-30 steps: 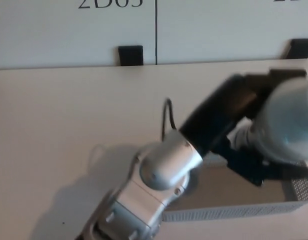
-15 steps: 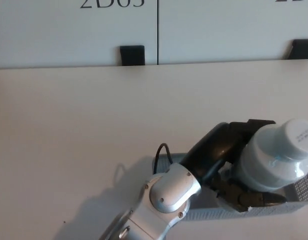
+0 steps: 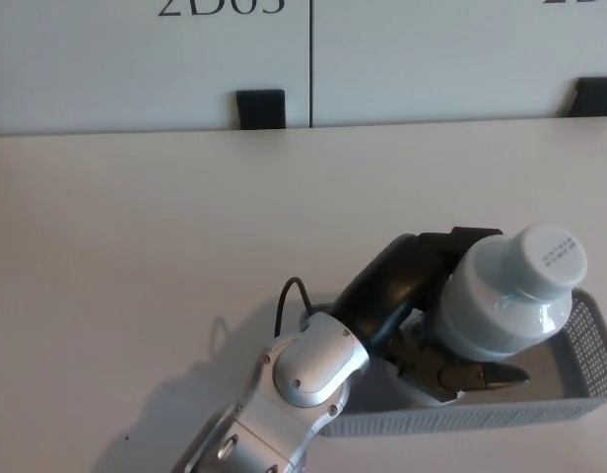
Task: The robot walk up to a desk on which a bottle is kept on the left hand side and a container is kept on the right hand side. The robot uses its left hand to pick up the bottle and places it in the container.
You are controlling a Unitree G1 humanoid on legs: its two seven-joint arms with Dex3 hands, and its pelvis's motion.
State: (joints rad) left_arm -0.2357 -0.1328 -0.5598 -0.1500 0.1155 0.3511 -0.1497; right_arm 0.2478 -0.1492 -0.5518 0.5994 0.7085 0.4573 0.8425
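A large white bottle [image 3: 505, 301] with a white cap is held tilted steeply to the right, inside the grey mesh container [image 3: 589, 379] at the lower right of the desk. My left hand [image 3: 432, 330] is shut on the bottle, its black fingers [image 3: 461, 376] wrapped around the lower body. The silver and black left forearm [image 3: 303, 379] reaches in from the bottom middle. The bottle's base is hidden by the hand and the container's near wall. My right hand does not show.
The pale desk [image 3: 136, 256] stretches to the left and back. White wall panels rise behind it, with black brackets [image 3: 260, 107] at the desk's far edge and another [image 3: 594, 96] at the right.
My left hand has come down and toward me with the bottle, from above the container's far side into it. The container's right rim now shows.
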